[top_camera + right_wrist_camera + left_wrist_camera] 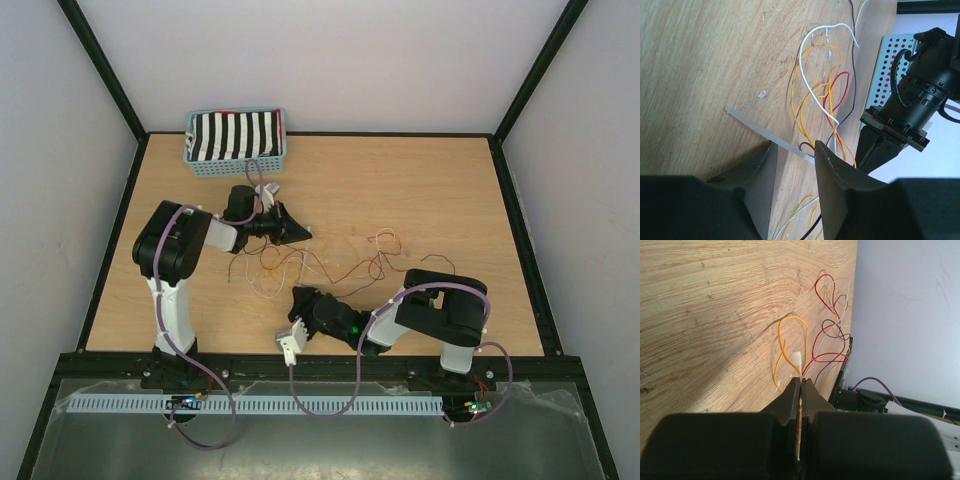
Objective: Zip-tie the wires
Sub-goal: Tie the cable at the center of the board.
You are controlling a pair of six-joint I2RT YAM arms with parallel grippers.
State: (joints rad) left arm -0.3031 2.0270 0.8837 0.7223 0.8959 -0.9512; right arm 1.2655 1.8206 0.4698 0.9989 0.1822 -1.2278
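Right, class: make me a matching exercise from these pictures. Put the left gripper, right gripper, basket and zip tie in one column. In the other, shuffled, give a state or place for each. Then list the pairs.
Column one
1. left gripper
2. right gripper
3. basket
4. zip tie

Column two
A. open
B. at the far left of the table, holding a striped cloth
C. shut on one end of the zip tie
D. a pale strip held at one end by the left gripper

Pairs: 1-C, 2-A, 3-B, 4-D
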